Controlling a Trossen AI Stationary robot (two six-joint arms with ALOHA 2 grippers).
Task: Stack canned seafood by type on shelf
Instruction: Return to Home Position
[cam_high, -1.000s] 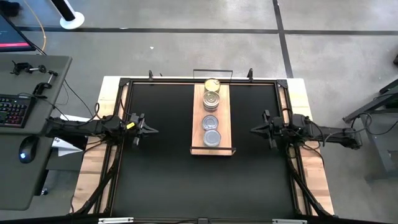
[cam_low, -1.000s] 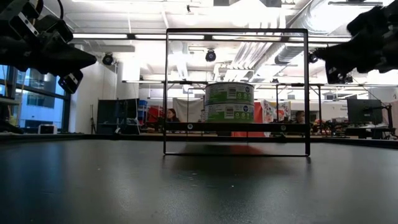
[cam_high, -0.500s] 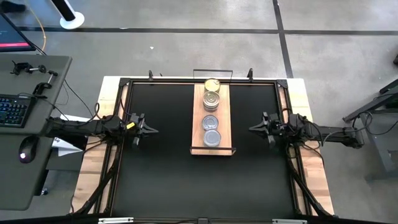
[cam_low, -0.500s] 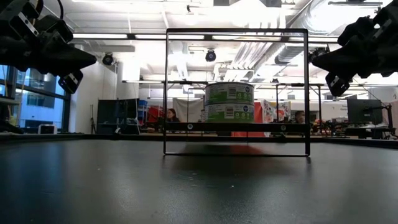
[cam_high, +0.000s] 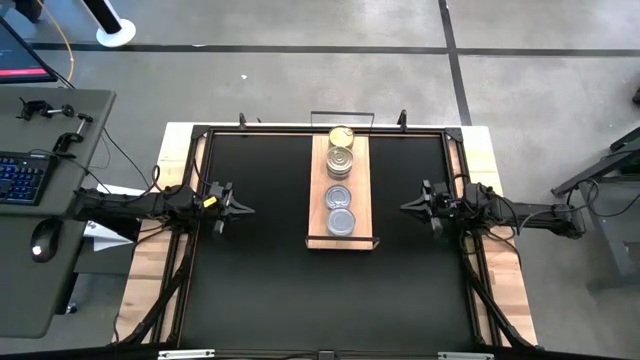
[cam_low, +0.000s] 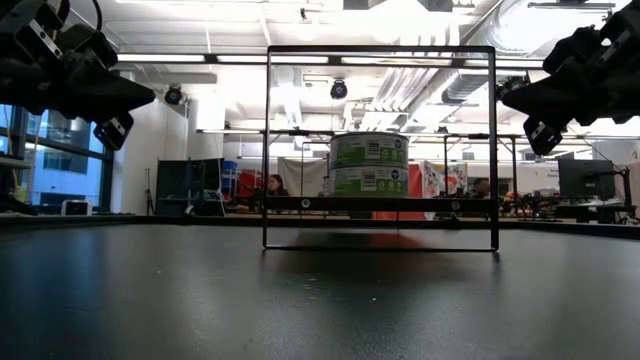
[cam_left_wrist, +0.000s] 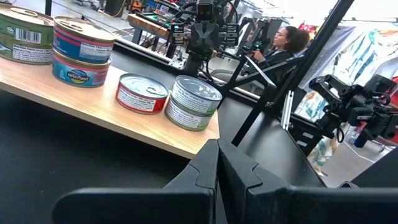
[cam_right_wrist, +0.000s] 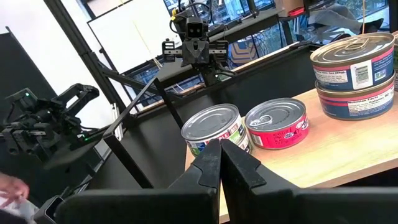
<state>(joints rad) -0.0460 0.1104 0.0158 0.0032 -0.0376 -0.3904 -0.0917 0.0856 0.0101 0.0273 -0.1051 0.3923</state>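
Both near table edges: left tool, right tool.

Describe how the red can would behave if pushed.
The red can sits flat and squat on the shelf, so it would probably slide rather than tip or roll. Its metal lid and wall suggest it is stiff.

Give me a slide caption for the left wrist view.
Left gripper, shut, faces the shelf holding stacked and single seafood cans.
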